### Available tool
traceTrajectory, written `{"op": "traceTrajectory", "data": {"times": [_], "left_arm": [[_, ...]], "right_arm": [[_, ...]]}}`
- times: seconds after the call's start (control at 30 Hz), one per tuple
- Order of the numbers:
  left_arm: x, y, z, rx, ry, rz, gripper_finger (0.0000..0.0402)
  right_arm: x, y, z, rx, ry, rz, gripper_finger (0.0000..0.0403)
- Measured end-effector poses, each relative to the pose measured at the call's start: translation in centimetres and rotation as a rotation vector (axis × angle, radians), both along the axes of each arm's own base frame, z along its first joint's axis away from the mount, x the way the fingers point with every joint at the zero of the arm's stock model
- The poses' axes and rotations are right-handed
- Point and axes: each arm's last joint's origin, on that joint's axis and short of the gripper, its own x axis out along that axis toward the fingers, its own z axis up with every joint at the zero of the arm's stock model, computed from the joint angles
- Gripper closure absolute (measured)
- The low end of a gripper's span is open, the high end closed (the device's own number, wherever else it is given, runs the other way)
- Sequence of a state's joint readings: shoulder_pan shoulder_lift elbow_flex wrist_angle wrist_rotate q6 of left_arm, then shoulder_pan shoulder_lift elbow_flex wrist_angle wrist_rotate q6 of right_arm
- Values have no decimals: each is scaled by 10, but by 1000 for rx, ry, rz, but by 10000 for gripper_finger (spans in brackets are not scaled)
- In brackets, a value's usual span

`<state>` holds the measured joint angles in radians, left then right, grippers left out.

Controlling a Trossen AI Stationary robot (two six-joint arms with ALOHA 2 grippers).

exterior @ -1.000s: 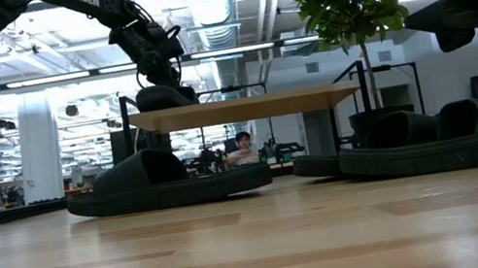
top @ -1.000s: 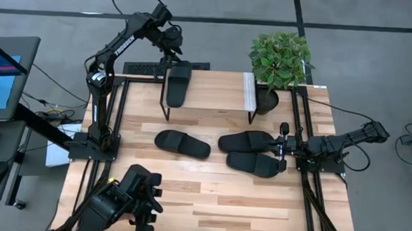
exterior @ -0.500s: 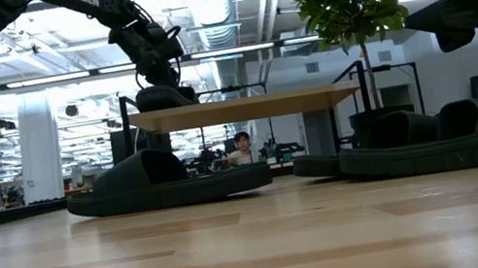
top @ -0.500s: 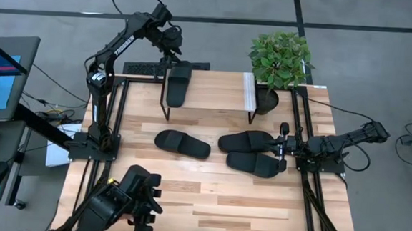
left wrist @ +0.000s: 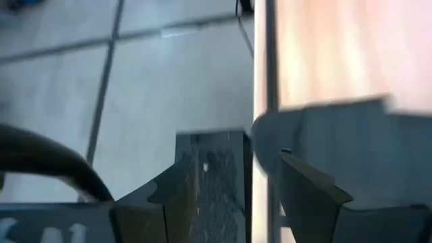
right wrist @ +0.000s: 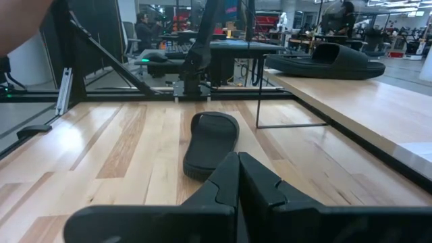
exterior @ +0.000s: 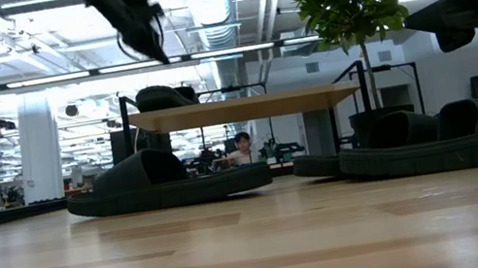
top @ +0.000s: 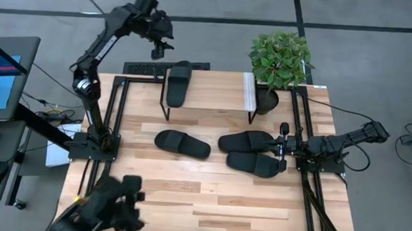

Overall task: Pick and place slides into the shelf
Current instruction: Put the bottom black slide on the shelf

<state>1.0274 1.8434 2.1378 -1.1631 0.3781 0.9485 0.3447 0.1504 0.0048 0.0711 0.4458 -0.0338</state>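
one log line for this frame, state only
stage: one slide on shelf | left gripper: open, empty, above shelf's far edge | right gripper: shut, idle by table's right edge | three slides on table

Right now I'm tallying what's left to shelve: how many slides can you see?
4. One slide lies on the shelf. One slide lies alone mid-table. Two slides lie side by side near the right gripper. None seems hidden.

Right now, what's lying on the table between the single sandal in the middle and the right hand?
Two black sandals lie side by side there, close in front of the shut right hand; the single sandal sits apart from them across bare wood. The high view shows it.
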Motion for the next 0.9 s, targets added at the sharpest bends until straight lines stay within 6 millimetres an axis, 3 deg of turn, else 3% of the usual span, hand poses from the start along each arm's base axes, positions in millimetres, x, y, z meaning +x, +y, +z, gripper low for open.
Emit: {"op": "traceTrajectory", "data": {"times": [0.2, 0.37, 0.43, 0.6, 0.9], "left_arm": [[-23, -50, 37, -109, -165, -144, 219], [-41, -92, 45, -304, -253, -386, 219], [-40, -101, 47, -292, -296, -455, 219], [-43, -117, 33, -323, -316, -536, 219], [-24, -132, -28, -404, -393, -817, 219]], "right_arm": [[0, 0, 0, 0, 0, 0, 403], [0, 0, 0, 0, 0, -1, 403], [0, 0, 0, 0, 0, 0, 403], [0, 0, 0, 0, 0, 1, 403], [0, 0, 0, 0, 0, 1, 403]]}}
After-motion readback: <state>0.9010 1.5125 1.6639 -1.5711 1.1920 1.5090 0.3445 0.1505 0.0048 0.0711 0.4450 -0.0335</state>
